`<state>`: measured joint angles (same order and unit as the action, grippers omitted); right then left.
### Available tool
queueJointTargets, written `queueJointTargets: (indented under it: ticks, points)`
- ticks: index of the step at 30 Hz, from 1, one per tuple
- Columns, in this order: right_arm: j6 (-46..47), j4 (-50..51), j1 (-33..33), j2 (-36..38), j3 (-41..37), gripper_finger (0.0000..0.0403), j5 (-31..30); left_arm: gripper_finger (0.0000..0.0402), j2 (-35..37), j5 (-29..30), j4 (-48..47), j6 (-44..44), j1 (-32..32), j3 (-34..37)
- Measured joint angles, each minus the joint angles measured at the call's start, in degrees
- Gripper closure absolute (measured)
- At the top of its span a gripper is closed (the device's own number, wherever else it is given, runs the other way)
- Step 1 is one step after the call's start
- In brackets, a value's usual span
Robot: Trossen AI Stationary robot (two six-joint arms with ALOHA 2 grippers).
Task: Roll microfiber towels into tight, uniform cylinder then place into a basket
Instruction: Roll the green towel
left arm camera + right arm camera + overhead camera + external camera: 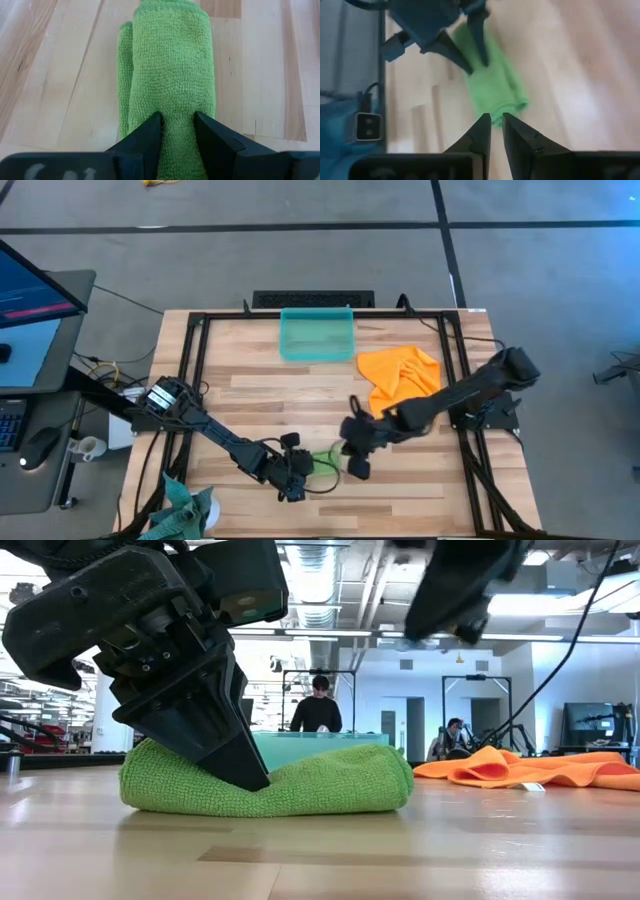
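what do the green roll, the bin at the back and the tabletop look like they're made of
Green towel: soft looped microfiber, going by its nubby pile. Basket: probably translucent teal plastic, smooth, with the surface under it showing faintly through. Table: light wood planks, with visible grain and seams and a slight sheen, likely sealed.

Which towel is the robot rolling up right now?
Look at the wooden table, in its front half, between the two dark arms. There lies a fuzzy lime-green rolled towel, pinched by the left claw. The other towel, bright orange, lies crumpled near the see-through teal basket.
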<state>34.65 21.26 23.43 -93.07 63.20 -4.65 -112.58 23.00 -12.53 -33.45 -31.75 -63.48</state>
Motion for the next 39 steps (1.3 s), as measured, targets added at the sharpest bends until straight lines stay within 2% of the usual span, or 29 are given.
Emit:
queueJointTargets:
  ticks: [3,7,10,12,16,21,24,30,33,39]
  points:
    - [0.97,-0.41,4.54,3.21,-2.23,0.0331,-12.7,0.0288,-0.02,0.04,0.0,-0.08,-0.01,0.0]
    - [6.71,-8.41,10.4,3.42,-8.34,0.0331,-27.0,0.0288,-0.02,0.13,0.0,-0.07,-0.02,0.02]
    - [11.62,-16.79,12.92,0.87,-12.11,0.0331,-33.23,0.0288,-0.02,0.13,0.0,-0.05,-0.04,0.02]
    - [14.57,-20.49,13.04,-1.75,-13.08,0.0331,-34.3,0.0288,-0.04,0.1,0.0,-0.06,-0.04,0.02]
    - [14.27,-24.82,11.24,-6.36,-12.3,0.0331,-32.72,0.0288,-0.04,0.13,0.02,-0.05,-0.04,0.02]
    - [9.56,-24.94,7.0,-10.08,-9.56,0.0313,-23.08,0.0288,-0.04,0.13,0.02,-0.05,-0.04,0.02]
    - [6.23,-25.12,4.38,-11.41,-7.74,0.0283,-17.66,0.0288,-0.04,0.11,0.04,0.26,-0.02,0.02]
    - [-2.06,-25.0,1.28,-11.33,-6.14,0.0198,-11.3,0.0288,-0.04,0.09,0.01,0.43,-0.03,0.04]
    - [-3.16,-25.2,-0.35,-11.33,-6.03,0.0163,-6.73,0.0288,-0.04,0.15,0.02,1.05,-0.04,0.04]
    - [-3.54,-26.63,-2.01,-11.33,-6.14,0.0143,-3.55,0.0288,-0.04,0.17,0.02,1.09,-0.04,0.04]
